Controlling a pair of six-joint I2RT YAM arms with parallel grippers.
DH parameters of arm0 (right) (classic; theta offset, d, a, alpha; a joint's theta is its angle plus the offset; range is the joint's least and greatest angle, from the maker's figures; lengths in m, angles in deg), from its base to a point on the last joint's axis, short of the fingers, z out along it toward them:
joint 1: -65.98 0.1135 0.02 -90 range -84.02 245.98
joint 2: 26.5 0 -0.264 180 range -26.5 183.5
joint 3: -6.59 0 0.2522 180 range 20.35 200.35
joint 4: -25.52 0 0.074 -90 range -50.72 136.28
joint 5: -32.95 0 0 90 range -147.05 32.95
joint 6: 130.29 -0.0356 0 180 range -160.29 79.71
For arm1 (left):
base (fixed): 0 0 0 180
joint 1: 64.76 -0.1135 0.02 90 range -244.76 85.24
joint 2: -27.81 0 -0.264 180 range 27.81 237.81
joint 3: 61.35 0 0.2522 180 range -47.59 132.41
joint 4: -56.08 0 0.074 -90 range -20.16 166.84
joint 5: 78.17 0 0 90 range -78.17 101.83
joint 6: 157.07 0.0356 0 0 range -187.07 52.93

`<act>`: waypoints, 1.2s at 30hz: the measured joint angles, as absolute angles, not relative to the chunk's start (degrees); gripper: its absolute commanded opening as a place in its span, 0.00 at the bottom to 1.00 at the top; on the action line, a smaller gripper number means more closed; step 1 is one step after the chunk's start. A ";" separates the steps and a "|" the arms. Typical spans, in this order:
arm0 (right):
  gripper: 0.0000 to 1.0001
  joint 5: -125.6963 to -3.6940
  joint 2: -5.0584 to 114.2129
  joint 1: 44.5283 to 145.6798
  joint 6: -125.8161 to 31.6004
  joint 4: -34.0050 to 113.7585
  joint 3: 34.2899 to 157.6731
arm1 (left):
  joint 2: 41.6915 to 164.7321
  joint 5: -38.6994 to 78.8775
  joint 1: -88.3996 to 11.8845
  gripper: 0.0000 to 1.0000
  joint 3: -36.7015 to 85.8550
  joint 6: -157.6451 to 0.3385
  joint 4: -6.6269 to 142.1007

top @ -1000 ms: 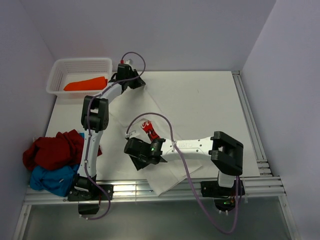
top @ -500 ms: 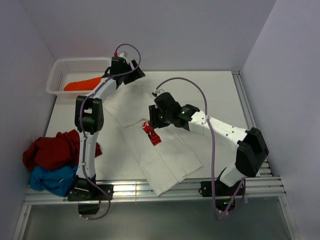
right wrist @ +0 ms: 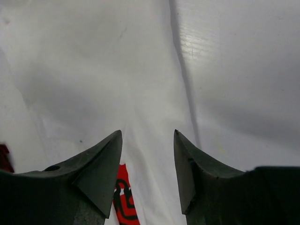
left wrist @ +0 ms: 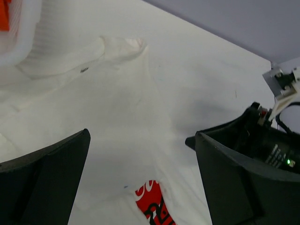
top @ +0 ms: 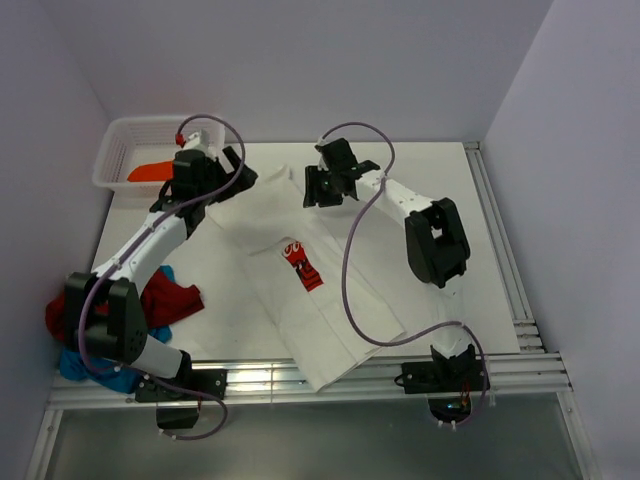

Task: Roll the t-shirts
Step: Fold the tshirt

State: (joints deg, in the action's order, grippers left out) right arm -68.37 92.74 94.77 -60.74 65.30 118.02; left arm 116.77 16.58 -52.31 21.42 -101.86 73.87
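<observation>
White tabletop [top: 430, 200], and the white t-shirt [top: 300, 305] lies on it as a long strip running diagonally. Its far end sits by the basket [top: 115, 150], its near end laps over the front edge, and the red print [top: 302, 266] faces up mid-length. The left pincer [left wrist: 138, 138] hangs wide open above the far end. The right pincer [right wrist: 147, 133] is near it, jaws apart and gripping nothing. A dark red tee [top: 165, 300] and a blue tee [top: 70, 362] are heaped at the near left.

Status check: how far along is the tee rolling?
Looks done: the orange tee, in the basket. In hand: the white tee lies flat, unrolled, left pincer and right pincer open over its far edge. Left: dark red tee and blue tee, heaped.
</observation>
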 measured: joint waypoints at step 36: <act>0.31 -74.24 105.70 91.47 -60.26 67.14 125.64 | 116.60 15.71 -58.49 0.68 -8.33 -111.50 56.78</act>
